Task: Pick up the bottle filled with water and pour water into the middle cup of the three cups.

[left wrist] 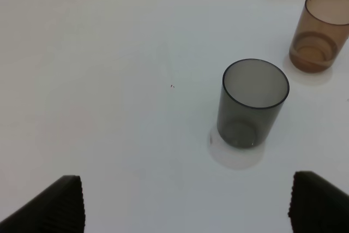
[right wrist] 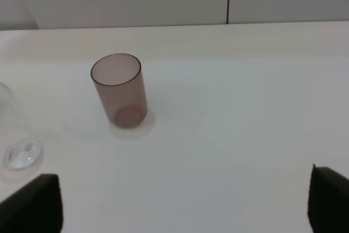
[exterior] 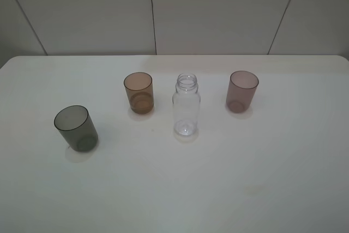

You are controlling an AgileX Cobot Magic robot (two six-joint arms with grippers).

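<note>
Bottle (exterior: 186, 106) stands upright on the table (exterior: 229, 189), long axis vertical, open mouth up, between orange cup (exterior: 138, 93) at its nine o'clock and pink cup (exterior: 241, 91) at two. My left gripper (left wrist: 185, 203) and right gripper (right wrist: 185, 200) gape wide, holding nothing.

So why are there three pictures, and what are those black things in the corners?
It's a robot with two arms, and each arm ends in a pincer for grabbing. One camera sits high up and looks down on the white table. The other two ride on the arms' wrists, so the black bits are the fingers of the left pincer and the right pincer. Both are wide open and hold nothing. On the table stand a dark grey cup, an orange-brown cup, a clear bottle with no cap, and a pink cup. The bottle stands between the orange-brown and pink cups, touching neither.
</note>
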